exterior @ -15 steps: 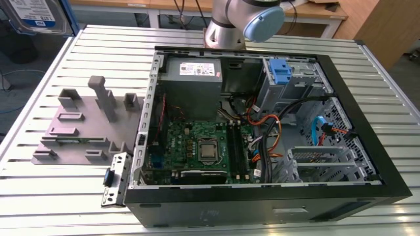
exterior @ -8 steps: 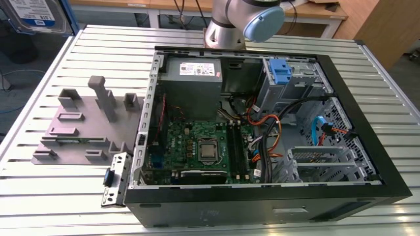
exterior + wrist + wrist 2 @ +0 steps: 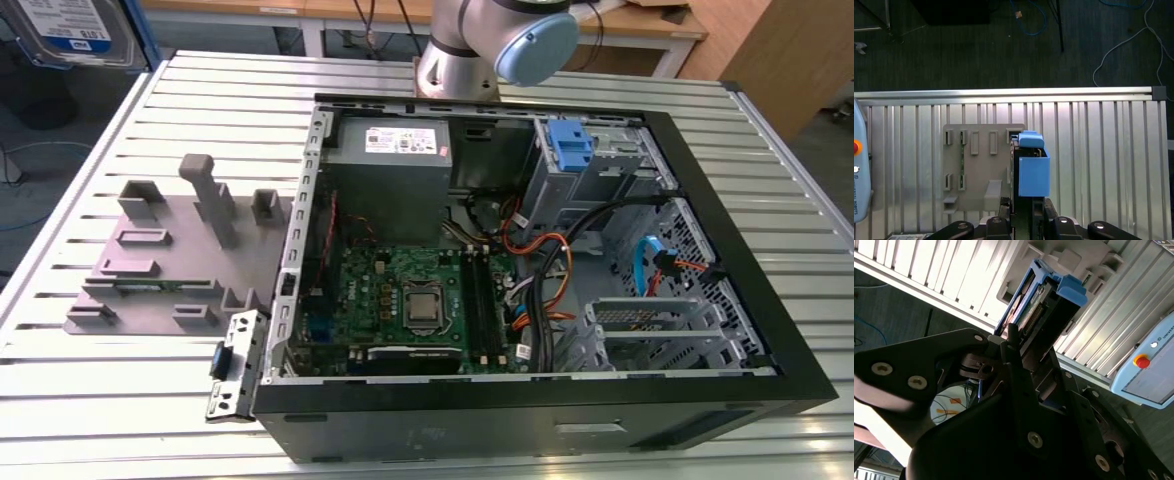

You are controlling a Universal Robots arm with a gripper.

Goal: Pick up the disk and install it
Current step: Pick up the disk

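Note:
The disk (image 3: 70, 34), a silver drive with a blue-and-white label in a blue carrier, hangs high at the exterior view's top left, above the table's corner. In the first wrist view the disk (image 3: 1032, 170) is seen end-on as a blue block, and my gripper (image 3: 1026, 212) is shut on it from below the block. It hangs over the slatted table beside the grey fixture plate (image 3: 981, 167). The second wrist view shows the disk (image 3: 1041, 305) edge-on, its connector side visible, clamped between my black fingers (image 3: 1014, 347).
An open computer case (image 3: 747, 300) lies on the slatted table, with a motherboard (image 3: 400, 300), a grey power supply (image 3: 391, 150) and a metal bay with a blue latch (image 3: 571, 145). The grey fixture plate (image 3: 174, 250) lies at its left. A teach pendant (image 3: 1149, 370) sits at the table's edge.

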